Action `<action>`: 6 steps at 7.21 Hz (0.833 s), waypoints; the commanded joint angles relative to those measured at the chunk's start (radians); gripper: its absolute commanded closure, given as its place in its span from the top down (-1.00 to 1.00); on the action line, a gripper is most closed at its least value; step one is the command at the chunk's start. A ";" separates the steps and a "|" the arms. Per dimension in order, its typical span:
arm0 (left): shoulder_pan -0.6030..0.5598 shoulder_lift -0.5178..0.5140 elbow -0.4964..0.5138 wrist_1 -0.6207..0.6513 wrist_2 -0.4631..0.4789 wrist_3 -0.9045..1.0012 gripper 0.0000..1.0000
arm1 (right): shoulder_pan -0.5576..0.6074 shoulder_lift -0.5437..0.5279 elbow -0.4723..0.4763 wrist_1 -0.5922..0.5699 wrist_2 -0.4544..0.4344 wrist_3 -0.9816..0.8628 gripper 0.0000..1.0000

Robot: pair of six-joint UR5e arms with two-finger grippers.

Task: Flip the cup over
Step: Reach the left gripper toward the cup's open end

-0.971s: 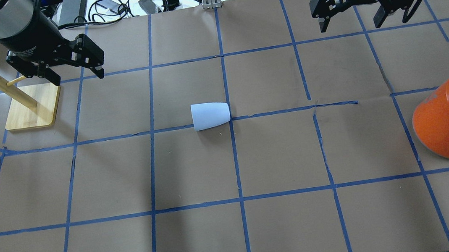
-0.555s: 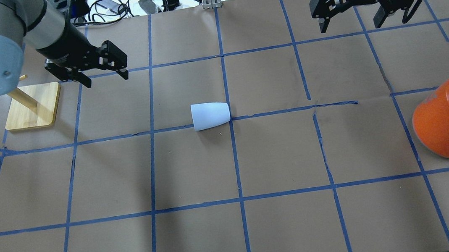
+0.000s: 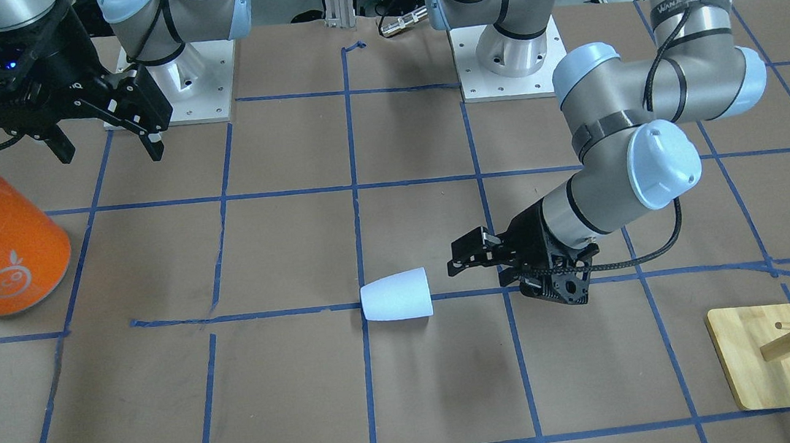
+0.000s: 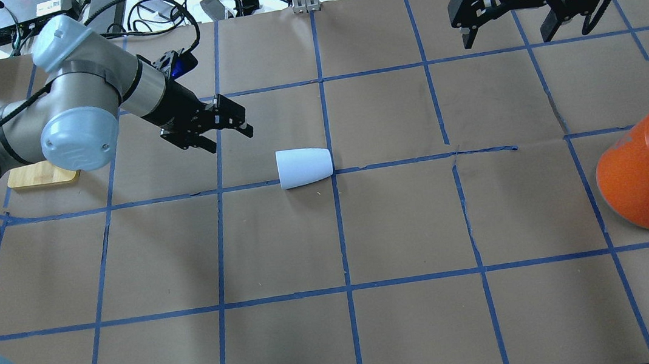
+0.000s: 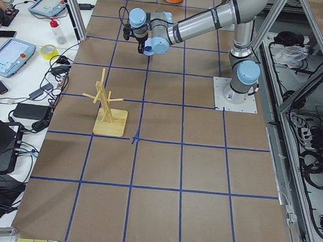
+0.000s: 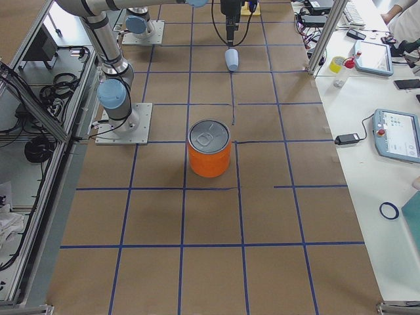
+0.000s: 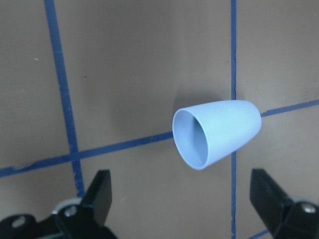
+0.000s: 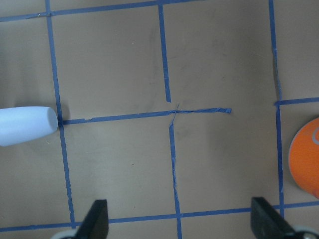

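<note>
Near the table's middle, the black fingers (image 7: 102, 186) of the left gripper (image 4: 229, 141) are spread wide and hold nothing. They are still well above the paper, aimed at the open mouth of the small pale blue-white tapered plastic cup (image 4: 304, 167) and not yet touching it.

The cup lies on its side across a blue tape line. Its rim faces the robot's left and its rounded, narrower base points right.

The main risk is probably the shape. A tapered, smooth tumbler lying down rolls in an arc, so a finger that nudges the rim before both sides close could spin it out of the gap. If the pinch lands on the sloping wall, the cup may squirt toward its narrow end. Squeezing the thin rim could also deform it and loosen the hold. Coming in too low could scrape the brown paper-covered table (image 4: 415, 330).

The right gripper (image 4: 506, 33) hangs well apart at the far edge, also spread wide. The big orange can (image 4: 648, 182) with the silver top and the light wooden stand (image 3: 773, 358) are both well clear.
</note>
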State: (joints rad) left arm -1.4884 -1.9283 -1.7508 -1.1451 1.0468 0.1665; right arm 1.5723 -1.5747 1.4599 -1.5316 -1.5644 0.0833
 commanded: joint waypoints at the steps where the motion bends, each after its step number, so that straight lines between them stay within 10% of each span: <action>1: -0.001 -0.090 -0.030 0.018 -0.243 0.004 1.00 | 0.000 -0.002 0.010 0.051 0.000 -0.004 1.00; 6: -0.009 -0.149 -0.095 0.139 -0.306 0.021 0.75 | 0.000 -0.007 0.025 0.050 -0.032 -0.094 1.00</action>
State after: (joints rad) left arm -1.4949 -2.0702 -1.8402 -1.0379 0.7626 0.1992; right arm 1.5723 -1.5819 1.4838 -1.4817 -1.5936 -0.0044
